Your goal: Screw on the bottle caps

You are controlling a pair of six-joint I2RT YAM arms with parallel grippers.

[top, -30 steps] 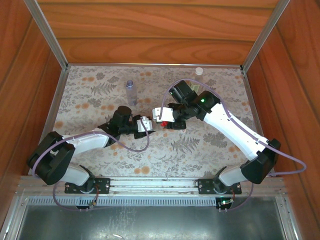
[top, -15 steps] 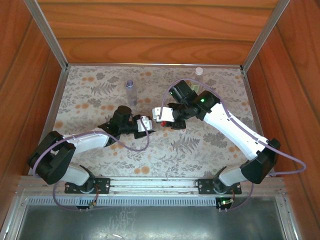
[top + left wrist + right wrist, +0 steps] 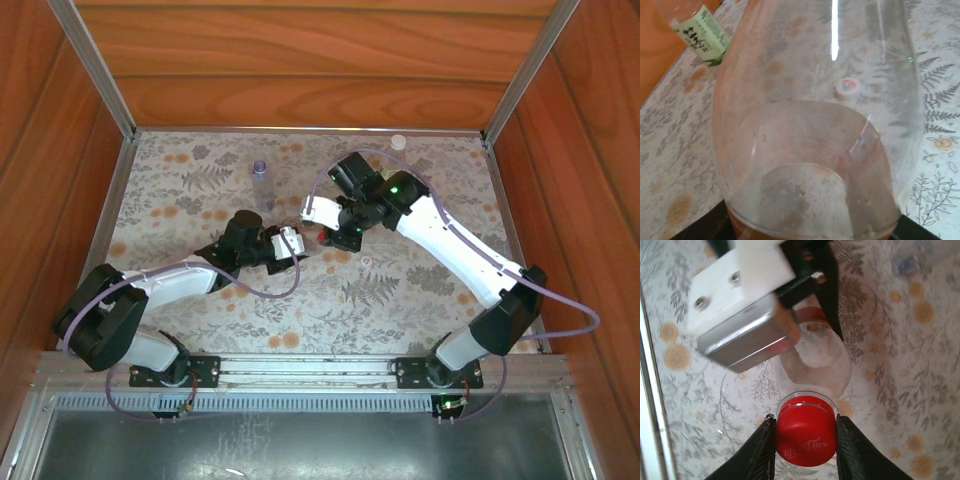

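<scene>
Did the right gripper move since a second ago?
Yes. The right gripper, jaws around the red cap, shifted a little toward the far wall, nearer the standing bluish bottle.

The clear bottle [image 3: 810, 150] is so close that its top is cut off. The green-label bottle [image 3: 700, 35] is cut off too. A small cap [image 3: 847, 86] behind looks blurry. The red cap [image 3: 806, 436] hides the bottle's mouth.
</scene>
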